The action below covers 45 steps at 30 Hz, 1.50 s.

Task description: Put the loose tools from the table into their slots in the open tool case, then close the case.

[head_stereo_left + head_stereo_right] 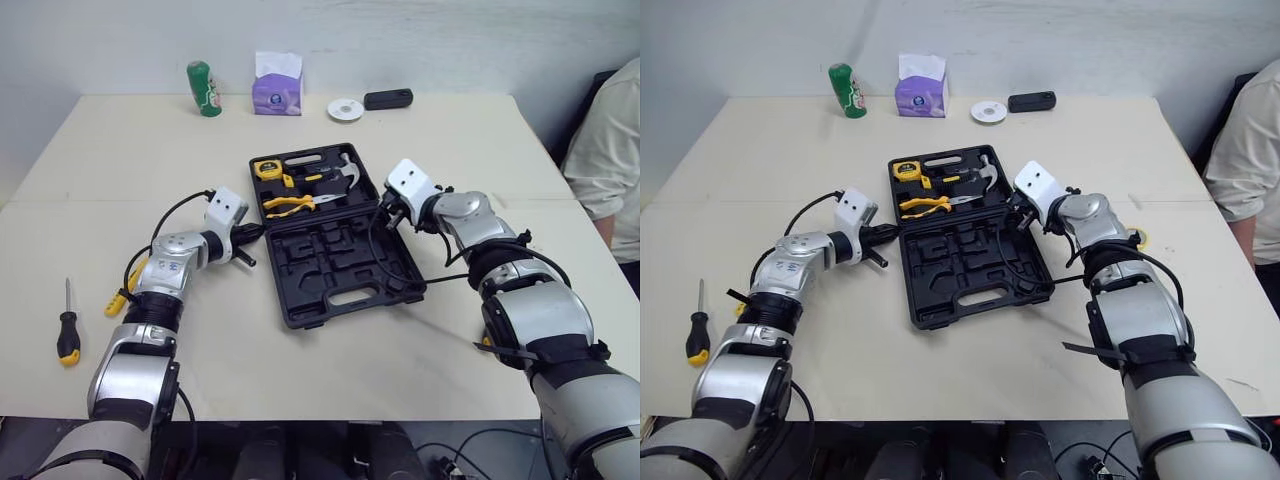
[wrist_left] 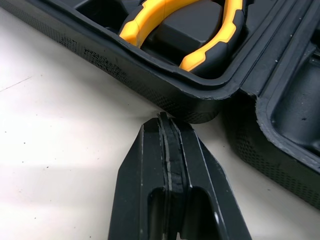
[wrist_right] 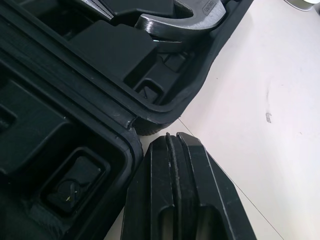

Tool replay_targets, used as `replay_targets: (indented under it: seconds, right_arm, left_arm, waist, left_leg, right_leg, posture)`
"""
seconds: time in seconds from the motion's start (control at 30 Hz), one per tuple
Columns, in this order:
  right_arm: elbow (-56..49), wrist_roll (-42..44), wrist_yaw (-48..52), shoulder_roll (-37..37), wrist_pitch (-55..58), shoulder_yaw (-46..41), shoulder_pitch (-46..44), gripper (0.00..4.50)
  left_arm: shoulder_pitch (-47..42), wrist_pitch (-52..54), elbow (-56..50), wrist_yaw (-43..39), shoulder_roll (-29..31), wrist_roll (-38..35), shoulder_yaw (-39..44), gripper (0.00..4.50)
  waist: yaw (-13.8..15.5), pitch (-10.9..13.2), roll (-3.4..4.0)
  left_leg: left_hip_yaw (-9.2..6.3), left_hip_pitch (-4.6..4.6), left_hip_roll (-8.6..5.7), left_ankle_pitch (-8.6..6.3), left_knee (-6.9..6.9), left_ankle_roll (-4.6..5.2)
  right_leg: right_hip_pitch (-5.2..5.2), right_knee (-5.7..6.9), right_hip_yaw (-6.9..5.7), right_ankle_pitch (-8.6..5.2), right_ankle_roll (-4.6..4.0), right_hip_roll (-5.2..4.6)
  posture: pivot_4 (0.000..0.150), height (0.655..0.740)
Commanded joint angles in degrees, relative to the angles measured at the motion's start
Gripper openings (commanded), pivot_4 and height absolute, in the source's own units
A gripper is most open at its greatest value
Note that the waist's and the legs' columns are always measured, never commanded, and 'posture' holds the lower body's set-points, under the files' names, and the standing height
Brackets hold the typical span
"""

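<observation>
The black tool case [image 1: 335,262] lies open mid-table. Its far half holds a yellow tape measure [image 1: 267,169], yellow-handled pliers [image 1: 288,205] and a hammer [image 1: 348,173]; the near half is bare moulded plastic. My left gripper [image 1: 255,232] is shut, its tip at the case's left edge by the hinge, close to the pliers [image 2: 190,30]. My right gripper [image 1: 385,215] is shut too, touching or almost touching the case's right edge near the hammer head [image 3: 180,22]. A black-and-yellow screwdriver [image 1: 67,330] lies at the near left. A yellow tool [image 1: 122,296] lies partly under my left forearm.
Along the table's far edge stand a green can [image 1: 204,88], a purple tissue pack [image 1: 277,90], a white disc [image 1: 345,109] and a black device [image 1: 388,99]. A person in a light shirt [image 1: 610,150] sits at the right side. A small yellow object [image 1: 1137,238] lies behind my right arm.
</observation>
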Motion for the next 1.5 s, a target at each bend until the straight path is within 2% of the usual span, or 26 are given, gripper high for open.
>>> replay_targets:
  seconds: [0.03, 0.27, 0.43, 0.7, 0.83, 1.1, 1.5]
  right_arm:
    - [-1.03, 0.1, 1.82, 2.58, -2.0, -0.44, -1.46, 0.0]
    - [-1.84, 0.5, 6.62, 3.32, -2.85, -1.16, -0.51, 0.0]
    - [-2.25, 1.13, 9.97, 3.37, -3.42, -1.71, 0.41, 0.0]
    - [-7.85, 2.92, 22.67, 1.88, -5.32, -2.0, 5.58, 0.0]
    - [-13.95, 4.23, 28.73, 0.2, -4.09, -1.62, 9.55, 0.0]
    - [-30.16, 7.52, 33.6, -2.15, 2.5, -1.32, 20.21, 0.0]
    - [-60.97, 11.86, 34.12, -5.33, 16.86, 0.68, 36.02, 0.0]
  left_arm:
    - [1.17, 1.65, -5.46, -2.0, -2.22, -0.56, -1.4, 0.05]
    - [3.52, 4.89, -12.58, -6.0, -2.36, -1.84, -2.33, 0.05]
    - [4.5, 5.27, -14.02, -8.52, -1.47, -1.36, -2.83, 0.05]
    - [7.88, 6.43, -19.47, -14.07, 1.16, -1.02, -4.07, 0.05]
    - [10.98, 7.96, -24.66, -17.59, 2.76, -1.57, -5.15, 0.05]
    - [17.42, 12.42, -35.49, -20.72, 4.29, -2.9, -5.53, 0.05]
    - [25.26, 17.18, -45.5, -21.08, 6.5, -4.15, -4.07, 0.05]
  waist:
    - [-0.2, 0.0, 0.0]
    - [-0.57, 0.0, 0.0]
    - [-0.64, 0.0, 0.0]
    - [-0.62, 0.0, 0.0]
    - [-0.62, -0.01, 0.01]
    - [-0.33, -0.01, 0.01]
    - [0.68, -0.07, 0.05]
  left_leg:
    - [0.0, 0.0, 0.0, 0.0, 0.0, 0.0]
    - [-0.15, -0.01, 0.0, 0.0, -0.01, 0.0]
    - [-0.16, -0.01, 0.0, 0.01, -0.02, -0.01]
    - [-0.2, 0.04, 0.0, 0.01, -0.03, -0.01]
    - [-0.22, 0.1, 0.01, 0.0, -0.04, -0.02]
    - [-0.27, 0.12, 0.02, -0.01, -0.03, -0.03]
    - [-0.3, 0.17, 0.1, -0.06, -0.05, -0.13]
  right_leg:
    - [0.0, 0.0, 0.0, 0.0, 0.0, 0.0]
    - [0.07, -0.05, 0.01, 0.0, 0.0, 0.0]
    - [0.08, -0.06, 0.01, 0.0, 0.0, 0.0]
    - [0.18, -0.12, 0.03, 0.0, 0.0, 0.01]
    - [0.22, -0.15, 0.04, 0.0, 0.0, -0.01]
    - [0.25, -0.17, 0.06, 0.0, 0.0, -0.1]
    - [0.29, -0.25, 0.11, 0.0, 0.0, -0.08]
  posture:
    - [0.15, 0.7316]
    - [0.15, 0.7316]
    - [0.15, 0.7316]
    - [0.15, 0.7316]
    - [0.15, 0.7316]
    - [0.15, 0.7316]
    - [0.15, 0.7316]
